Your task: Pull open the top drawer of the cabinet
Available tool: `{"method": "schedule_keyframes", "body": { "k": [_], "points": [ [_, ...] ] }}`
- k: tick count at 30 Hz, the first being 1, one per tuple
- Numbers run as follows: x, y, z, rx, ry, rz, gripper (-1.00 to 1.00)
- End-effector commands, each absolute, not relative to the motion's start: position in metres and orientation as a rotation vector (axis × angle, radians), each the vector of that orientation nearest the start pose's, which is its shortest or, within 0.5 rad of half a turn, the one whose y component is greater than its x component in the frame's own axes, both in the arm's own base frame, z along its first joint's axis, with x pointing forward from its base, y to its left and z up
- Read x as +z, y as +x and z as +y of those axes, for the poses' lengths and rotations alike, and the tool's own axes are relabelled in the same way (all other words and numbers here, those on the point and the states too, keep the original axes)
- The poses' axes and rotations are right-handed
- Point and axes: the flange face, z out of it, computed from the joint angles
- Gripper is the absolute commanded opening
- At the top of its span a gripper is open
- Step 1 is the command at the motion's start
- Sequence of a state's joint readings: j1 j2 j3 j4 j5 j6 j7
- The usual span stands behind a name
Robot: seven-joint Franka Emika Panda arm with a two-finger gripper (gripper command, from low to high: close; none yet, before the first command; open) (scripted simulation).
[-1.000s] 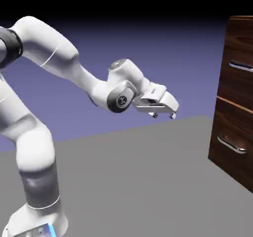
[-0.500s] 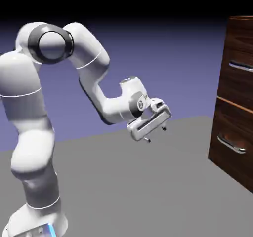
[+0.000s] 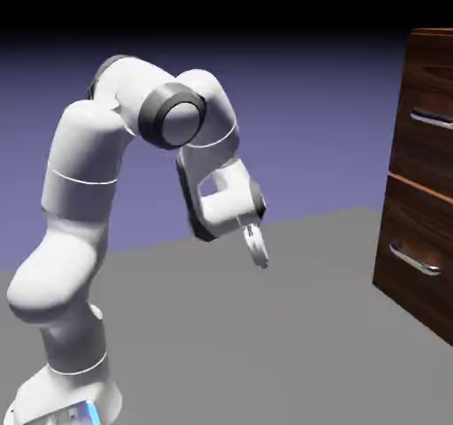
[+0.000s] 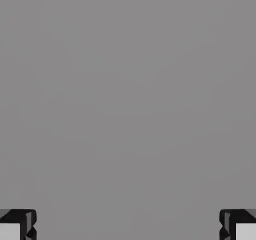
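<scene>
The white robot arm bends over the flat grey bench (image 3: 292, 326); its gripper (image 3: 257, 248) points down at the bare top, and its two grey fingers (image 4: 15, 226) are spread wide with nothing between them; the tall dark brown wooden cabinet (image 3: 423, 264) stands well apart at the right; its top drawer (image 3: 431, 78) with a silver bar handle (image 3: 432, 119) looks shut.
</scene>
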State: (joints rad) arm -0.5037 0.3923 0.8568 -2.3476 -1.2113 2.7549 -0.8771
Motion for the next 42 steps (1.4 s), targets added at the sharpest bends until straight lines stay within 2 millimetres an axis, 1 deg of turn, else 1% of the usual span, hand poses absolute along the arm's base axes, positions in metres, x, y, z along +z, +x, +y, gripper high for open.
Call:
{"method": "schedule_keyframes", "body": {
  "k": [1,6,9,12,15,18,21,24,27,29,33,37,39,42],
  "points": [
    [0.235,0.461,0.228,0.265,1.118,2.569,0.00],
    [0.238,0.466,0.251,0.304,0.660,2.677,0.00],
    [0.246,0.472,0.263,0.333,0.397,2.681,0.00],
    [0.258,0.480,0.272,0.358,0.154,2.642,0.00],
    [0.274,0.491,0.277,0.373,-0.063,2.568,0.00],
    [0.294,0.504,0.278,0.372,-0.250,2.465,0.00],
    [0.317,0.519,0.274,0.351,-0.403,2.343,0.00],
    [0.342,0.536,0.265,0.307,-0.522,2.209,0.00],
    [0.370,0.555,0.248,0.240,-0.608,2.071,0.00],
    [0.389,0.567,0.234,0.182,-0.648,1.982,0.00],
    [0.428,0.593,0.194,0.035,-0.693,1.814,0.00],
    [0.466,0.616,0.140,-0.148,-0.697,1.670,0.00],
    [0.484,0.627,0.108,-0.251,-0.686,1.610,0.00],
    [0.508,0.639,0.053,-0.419,-0.658,1.537,0.00]
  ]
}}
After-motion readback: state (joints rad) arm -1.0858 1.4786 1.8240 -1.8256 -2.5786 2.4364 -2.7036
